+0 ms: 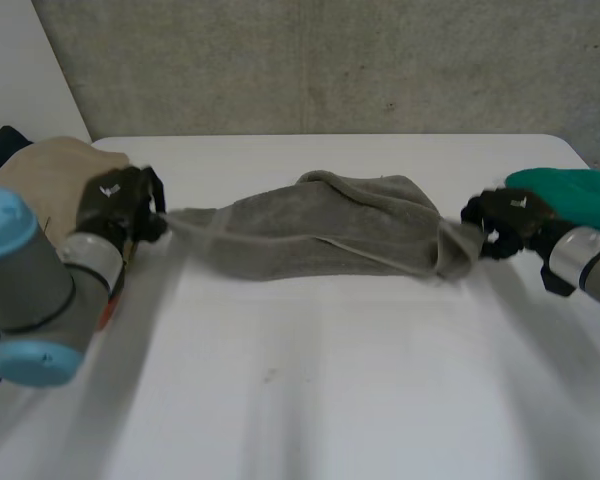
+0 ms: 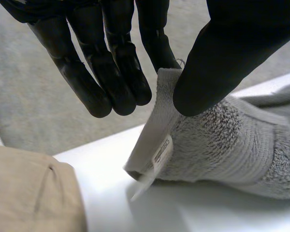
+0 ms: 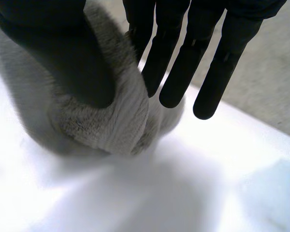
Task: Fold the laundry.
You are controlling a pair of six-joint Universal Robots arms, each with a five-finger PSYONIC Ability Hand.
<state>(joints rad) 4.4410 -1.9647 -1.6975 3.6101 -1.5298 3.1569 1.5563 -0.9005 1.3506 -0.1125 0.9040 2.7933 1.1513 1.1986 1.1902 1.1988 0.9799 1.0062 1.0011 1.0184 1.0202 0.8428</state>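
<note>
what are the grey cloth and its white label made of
The grey towel looks like cotton terry: fuzzy looped pile, with a flat woven band along its edge. Its label seems thin, smooth woven fabric, matte white, with small print.

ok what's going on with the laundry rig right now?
Both hands hold one grey towel, stretched in a bunched band across the white table. The left hand pinches its left end, near the label. The right hand pinches the right end. No neat fold is made yet. A beige cloth lies by the left arm and a green cloth by the right.
</note>
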